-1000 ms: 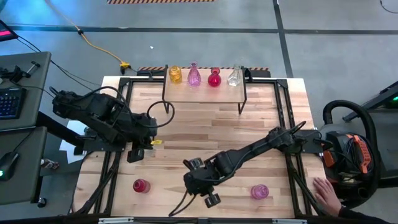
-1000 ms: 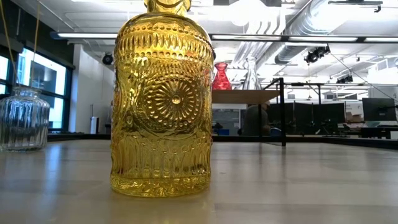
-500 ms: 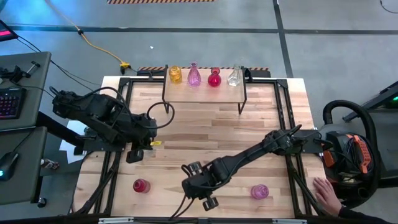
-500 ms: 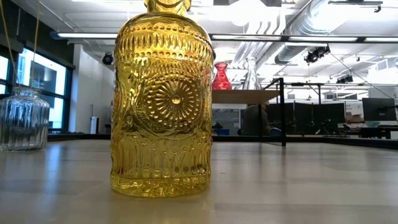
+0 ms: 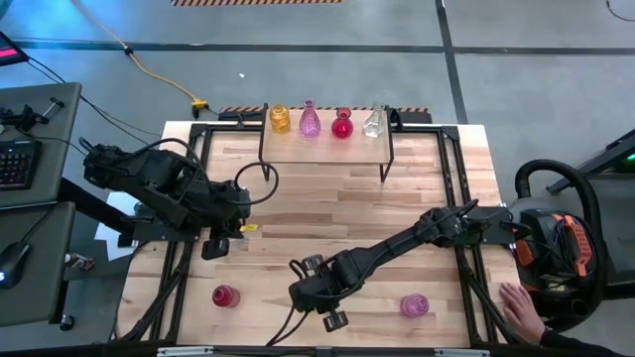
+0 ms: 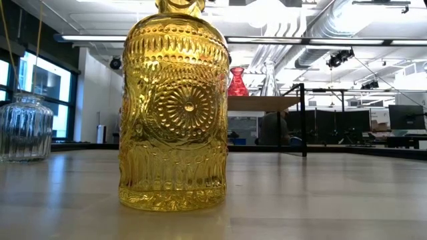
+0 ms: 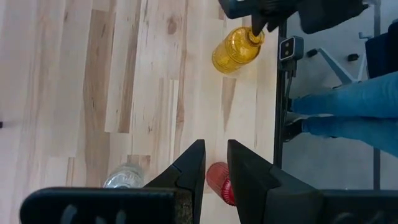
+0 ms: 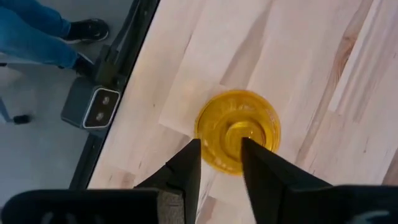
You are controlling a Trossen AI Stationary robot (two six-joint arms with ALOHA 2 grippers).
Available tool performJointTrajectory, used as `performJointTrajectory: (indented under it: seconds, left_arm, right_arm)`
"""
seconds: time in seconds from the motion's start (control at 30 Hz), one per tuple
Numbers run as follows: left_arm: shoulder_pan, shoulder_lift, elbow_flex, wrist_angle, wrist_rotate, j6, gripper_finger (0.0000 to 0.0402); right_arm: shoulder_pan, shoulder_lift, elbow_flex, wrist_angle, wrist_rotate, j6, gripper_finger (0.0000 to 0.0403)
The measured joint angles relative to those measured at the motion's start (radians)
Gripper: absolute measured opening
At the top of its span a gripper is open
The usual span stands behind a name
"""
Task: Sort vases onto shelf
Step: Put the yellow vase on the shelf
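A yellow vase point(image 6: 175, 107) stands upright on the table near its near edge, also seen as a yellow vase point(image 7: 236, 50) in the left wrist view. My right gripper point(image 8: 219, 146) is open right above it, pointing down, fingers beside the neck point(image 8: 245, 132). On the shelf point(image 5: 325, 147) stand a yellow point(image 5: 281, 119), a pink point(image 5: 310, 121), a red point(image 5: 342, 125) and a clear vase point(image 5: 375, 122). A red vase point(image 5: 225, 296) and a pink vase point(image 5: 414, 305) rest on the table. My left gripper point(image 7: 215, 149) waits over a red vase, open by a narrow gap. My right gripper comes at the yellow vase's neck point(image 7: 255, 34) from above, pointing down. One finger point(image 8: 252, 155) overlaps the neck's rim in its wrist view. I cannot tell whether it touches the glass. The vase stands upright on its base on the table.
A person's hand point(image 5: 521, 307) rests at the table's near right corner, and legs in jeans point(image 7: 348, 112) stand beyond the near edge. A black frame point(image 5: 189, 248) runs along the table's sides. Bare wood lies between the shelf and the arms.
My right gripper has come down a little over the yellow vase. The vase has stayed in place.
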State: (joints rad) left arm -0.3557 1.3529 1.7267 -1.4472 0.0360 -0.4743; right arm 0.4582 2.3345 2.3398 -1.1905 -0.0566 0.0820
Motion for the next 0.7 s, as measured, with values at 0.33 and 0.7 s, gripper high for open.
performJointTrajectory:
  seconds: [0.33, 0.7]
  left_arm:
    - [0.0, 0.0, 0.0, 0.0, -0.004, 0.006, 0.006]
    - [0.0, 0.0, 0.0, 0.0, -0.004, 0.02, 0.006]
  right_arm:
    - [-0.006, 0.019, 0.0, 0.008, 0.001, 0.034, 0.0098]
    - [-0.014, 0.03, 0.003, 0.015, 0.022, 0.125, 0.0047]
